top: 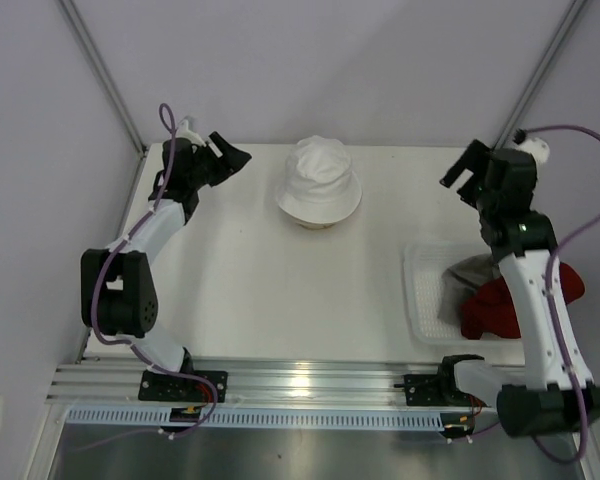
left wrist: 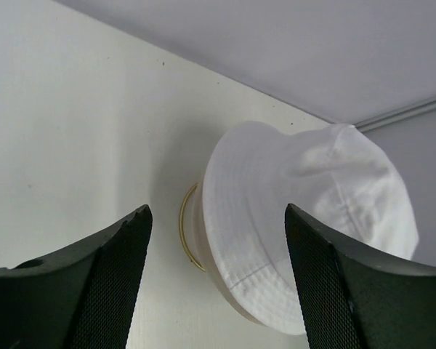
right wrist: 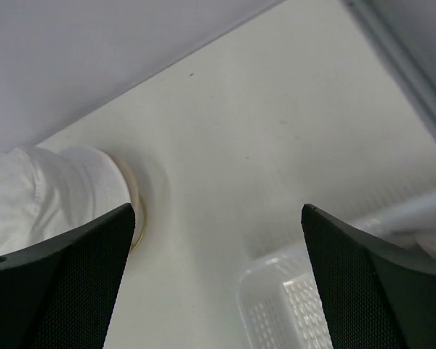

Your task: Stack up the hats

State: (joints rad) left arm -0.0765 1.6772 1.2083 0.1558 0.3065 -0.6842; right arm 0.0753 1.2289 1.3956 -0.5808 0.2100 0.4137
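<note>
- My left hand [top: 227, 153] hovers over the far left corner of the counter [top: 280, 290], fingers apart and gripping nothing.
- My right hand [top: 460, 172] hangs over the far right side, fingers also spread and empty.
- The white hat [top: 320, 180] sits at the far middle on a gold ring stand [left wrist: 184, 225], between the two hands.
- The red hat [top: 495, 310] and grey hat [top: 465, 275] lie crumpled together in the white basket [top: 412, 290], partly hidden by my right arm.
</note>
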